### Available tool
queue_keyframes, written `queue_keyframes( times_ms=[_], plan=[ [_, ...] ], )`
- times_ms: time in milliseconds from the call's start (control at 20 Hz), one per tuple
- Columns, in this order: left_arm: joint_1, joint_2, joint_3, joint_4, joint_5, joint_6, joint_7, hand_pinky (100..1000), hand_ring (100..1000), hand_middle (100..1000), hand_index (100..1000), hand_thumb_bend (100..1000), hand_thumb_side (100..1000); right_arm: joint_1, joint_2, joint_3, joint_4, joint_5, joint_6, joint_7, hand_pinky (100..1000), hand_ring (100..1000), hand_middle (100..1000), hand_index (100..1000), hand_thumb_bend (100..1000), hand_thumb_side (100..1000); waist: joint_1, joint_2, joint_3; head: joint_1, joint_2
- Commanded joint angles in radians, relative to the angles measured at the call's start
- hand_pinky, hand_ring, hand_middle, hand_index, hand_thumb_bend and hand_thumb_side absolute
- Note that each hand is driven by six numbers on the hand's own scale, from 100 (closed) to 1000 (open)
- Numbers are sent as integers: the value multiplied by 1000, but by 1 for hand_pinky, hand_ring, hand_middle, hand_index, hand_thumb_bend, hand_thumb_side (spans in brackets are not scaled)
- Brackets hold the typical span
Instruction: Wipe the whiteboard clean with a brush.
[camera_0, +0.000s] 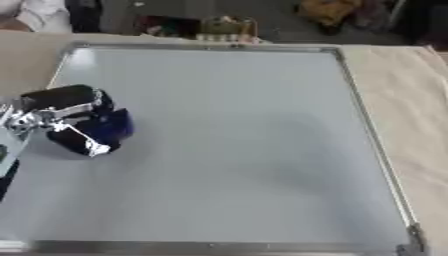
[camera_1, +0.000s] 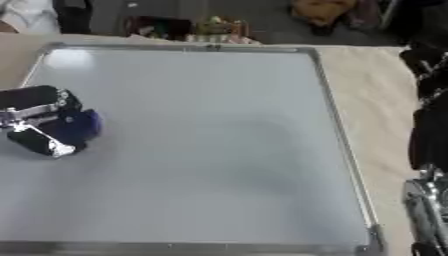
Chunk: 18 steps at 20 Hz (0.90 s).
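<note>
The right eye view alone shows the right hand (camera_1: 429, 75), a dark mass of black fingers and silver links running down the right edge, off the board and over the tan cloth (camera_1: 381, 95); whether its fingers are curled or straight cannot be told; the left eye view has none of it, but shows more of the left forearm's pale silver parts at its left edge. The whiteboard (camera_0: 236, 150) lies flat and fills most of both views, a smooth grey-white sheet with a soft sheen near its far left corner, framed by a thin dull metal rim with a small corner piece at the near right; its surface looks plain, with no marks that can be made out. The left hand (camera_0: 66, 117) sits on the board's left side, about halfway down, black rounded fingers and silver joints curled round the brush (camera_0: 114, 125), a dark blue, soft-edged block that shows on the hand's right side and rests against the board; a faint shadow pools beneath them. The cloth under the board is matte, beige and lightly creased; beyond the far edge lie dim, blurred shapes, one of them orange-brown.
</note>
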Motion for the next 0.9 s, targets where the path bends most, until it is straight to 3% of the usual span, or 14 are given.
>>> queue_keyframes(
  times_ms=[50, 500, 900],
  plan=[
    [-32, 23, 46, 50, -30, 76, 38, 523, 511, 292, 100, 302, 317, -1, -23, -8, -14, -3, -2, -1, 915, 905, 582, 863, 227, 881, 1, -23, 1, 6, -15],
    [-68, -5, 108, 163, -64, 251, 137, 523, 495, 261, 100, 331, 365, 0, -19, -7, -14, -2, -1, 1, 917, 907, 582, 864, 229, 877, -1, -19, -2, 7, -18],
    [-75, -4, 120, 186, -92, 279, 166, 520, 481, 240, 100, 318, 362, 3, -18, -7, -14, -1, 0, 2, 918, 908, 582, 865, 231, 878, -2, -19, 1, 5, -19]
  ],
)
